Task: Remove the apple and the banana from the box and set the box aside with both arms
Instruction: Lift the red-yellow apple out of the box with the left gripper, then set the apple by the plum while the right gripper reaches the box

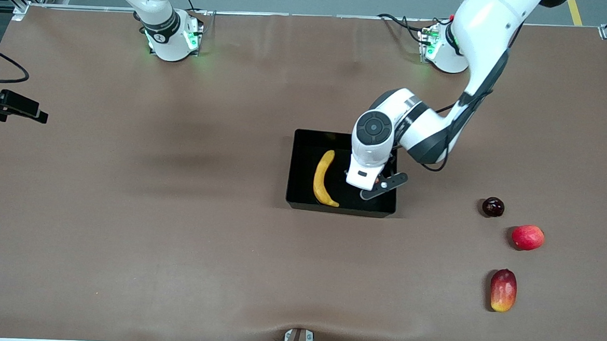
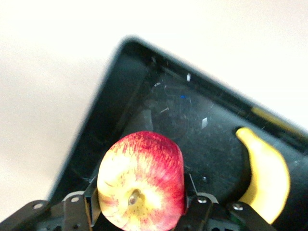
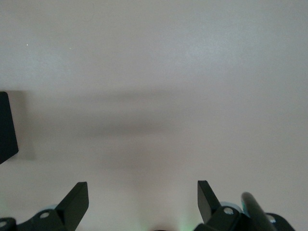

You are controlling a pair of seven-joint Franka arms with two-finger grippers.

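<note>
The black box (image 1: 340, 209) stands mid-table with the yellow banana (image 1: 324, 178) lying in it. My left gripper (image 1: 370, 182) hangs over the box, at its end toward the left arm's end of the table. In the left wrist view it (image 2: 140, 204) is shut on the red-and-yellow apple (image 2: 140, 180), above the box floor (image 2: 192, 120), with the banana (image 2: 264, 180) beside it. The arm's hand hides the apple in the front view. My right gripper (image 3: 143, 195) is open and empty over bare table; it is at the left edge of the front view, and that arm waits.
A dark plum (image 1: 493, 207), a red round fruit (image 1: 527, 237) and a red-and-yellow mango (image 1: 503, 290) lie toward the left arm's end of the table. My right gripper (image 1: 11, 106) juts in at the right arm's end.
</note>
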